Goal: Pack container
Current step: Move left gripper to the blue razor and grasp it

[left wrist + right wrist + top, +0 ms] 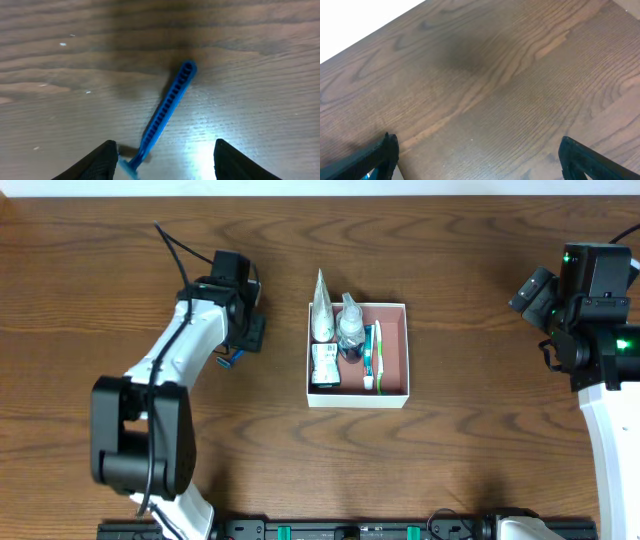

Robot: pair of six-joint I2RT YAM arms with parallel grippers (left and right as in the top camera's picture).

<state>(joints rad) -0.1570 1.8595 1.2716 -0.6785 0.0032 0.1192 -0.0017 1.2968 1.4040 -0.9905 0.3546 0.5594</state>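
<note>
**Overhead.** The shallow square white-walled container (pixel 396 350) with its pinkish-brown floor sits at the middle of the dark wooden table (pixel 450 240). It already holds a white-and-green tube (pixel 322 330), a small clear pouch (pixel 351 328) and a green-and-white toothbrush (pixel 373 356), spread from its left side to just right of its middle, so the far right side of the floor is free. My left pincer (pixel 243 338) hangs left of the container, over a blue plastic razor (pixel 228 360). My right pincer (pixel 548 305) waits well apart at the far right.

**Left wrist.** My left pincer is spread, with one finger either side of the razor's ribbed handle. It grips nothing yet. I judge this a line-up for a pinch.

**Right wrist.** My right pincer is spread wide over bare table, parked clear of the work.
</note>
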